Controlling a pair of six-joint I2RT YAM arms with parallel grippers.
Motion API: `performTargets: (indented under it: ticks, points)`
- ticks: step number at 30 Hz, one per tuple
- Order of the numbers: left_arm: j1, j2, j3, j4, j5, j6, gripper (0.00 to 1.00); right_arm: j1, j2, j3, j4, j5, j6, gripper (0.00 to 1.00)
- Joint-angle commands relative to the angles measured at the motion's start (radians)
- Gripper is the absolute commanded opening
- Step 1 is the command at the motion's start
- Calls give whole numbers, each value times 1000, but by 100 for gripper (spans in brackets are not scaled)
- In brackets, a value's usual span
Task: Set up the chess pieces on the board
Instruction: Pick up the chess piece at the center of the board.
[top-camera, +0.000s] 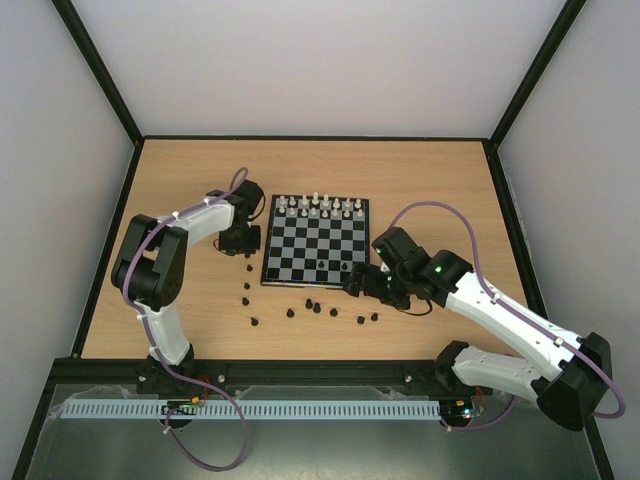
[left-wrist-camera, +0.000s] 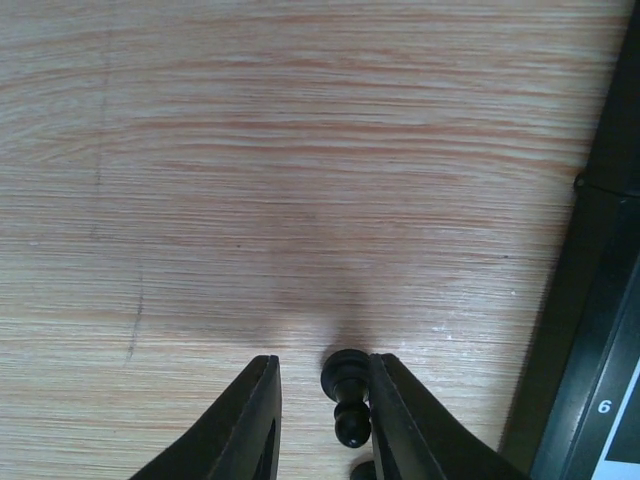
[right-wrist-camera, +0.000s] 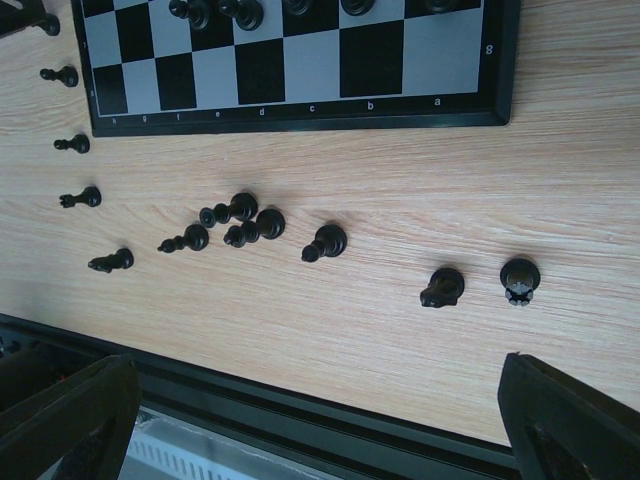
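The board (top-camera: 315, 243) lies mid-table, with white pieces (top-camera: 322, 206) lined along its far rows and a few black pieces (top-camera: 321, 265) on its near side. Several black pieces (top-camera: 316, 309) stand loose on the table in front of and left of the board. My left gripper (left-wrist-camera: 323, 420) is low at the board's left edge (left-wrist-camera: 600, 330). It is open around a black pawn (left-wrist-camera: 348, 395) that touches the right finger (left-wrist-camera: 400, 420) and is apart from the left one. My right gripper (right-wrist-camera: 320, 420) is wide open and empty above the loose black pieces (right-wrist-camera: 326, 242).
A black rail (right-wrist-camera: 300, 400) runs along the table's near edge under the right gripper. A black frame (top-camera: 110, 240) borders the table on the left and right sides. Another small dark piece (left-wrist-camera: 362, 470) shows just below the pawn in the left wrist view.
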Motion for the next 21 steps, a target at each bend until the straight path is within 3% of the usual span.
performTargets:
  ticks: [1, 9, 21]
  points:
    - [6, 16, -9, -1, 4, 5, 25, 6, -3, -18, -12, -14, 4, 99]
    - [0, 6, -8, -22, -1, 9, 9, 5, -4, -25, -8, -18, 4, 99]
    - [-106, -150, 166, -272, 30, 27, 8, 5, -18, -21, -17, -12, 9, 98]
